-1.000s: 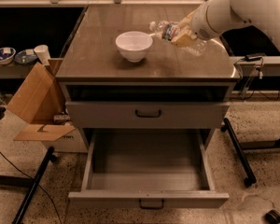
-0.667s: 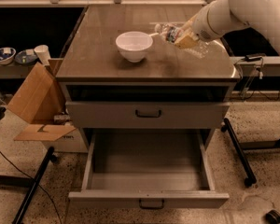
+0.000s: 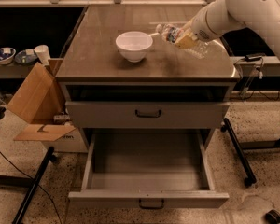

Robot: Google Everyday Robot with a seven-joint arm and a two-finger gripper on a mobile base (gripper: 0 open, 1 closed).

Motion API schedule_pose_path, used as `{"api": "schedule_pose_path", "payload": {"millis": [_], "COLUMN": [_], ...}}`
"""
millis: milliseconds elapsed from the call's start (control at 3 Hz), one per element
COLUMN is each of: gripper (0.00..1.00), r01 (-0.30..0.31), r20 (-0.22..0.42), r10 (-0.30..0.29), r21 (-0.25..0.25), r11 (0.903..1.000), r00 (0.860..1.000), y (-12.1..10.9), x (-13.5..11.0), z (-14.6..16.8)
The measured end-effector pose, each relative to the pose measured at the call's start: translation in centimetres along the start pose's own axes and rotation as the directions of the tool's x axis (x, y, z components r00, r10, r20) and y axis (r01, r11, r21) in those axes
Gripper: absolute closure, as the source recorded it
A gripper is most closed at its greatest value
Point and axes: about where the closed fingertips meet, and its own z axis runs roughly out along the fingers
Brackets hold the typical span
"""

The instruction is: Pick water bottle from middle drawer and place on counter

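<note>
middle drawer (image 3: 149, 200): pulled wide open at cabinet bottom, nearest camera; low front panel, small dark handle, flat tray floor showing.
upper drawer (image 3: 107, 115): sat closed just above, taller front, dark handle at centre.
cardboard box (image 3: 32, 99): stood on floor left of cabinet, flaps open, well apart from middle drawer.
counter (image 3: 102, 55): glossy, reflective.
white bowl (image 3: 134, 45): rested upright about mid-counter.
water bottle (image 3: 173, 33): out of drawer, held tilted over counter's right side, white cap pointing at bowl, near it but apart; could not tell whether it touched counter.
gripper (image 3: 186, 41): over counter near right edge, fingers clamped on bottle's body.
arm (image 3: 252, 8): white, reached in past counter's right edge.
</note>
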Motion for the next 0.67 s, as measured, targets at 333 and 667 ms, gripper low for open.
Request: {"api": "schedule_pose_path", "payload": {"millis": [333, 667], "gripper": [1.0, 1.0], "r01": [-0.006, -0.008], "r20": [-0.002, -0.003], "r10": [0.006, 0.009], "r21": [0.005, 0.006], "r11": [1.0, 0.9999], "r00": [1.0, 1.0], "y": [-0.08, -0.11], "x": [0.15, 0.22], "z": [-0.05, -0.12]}}
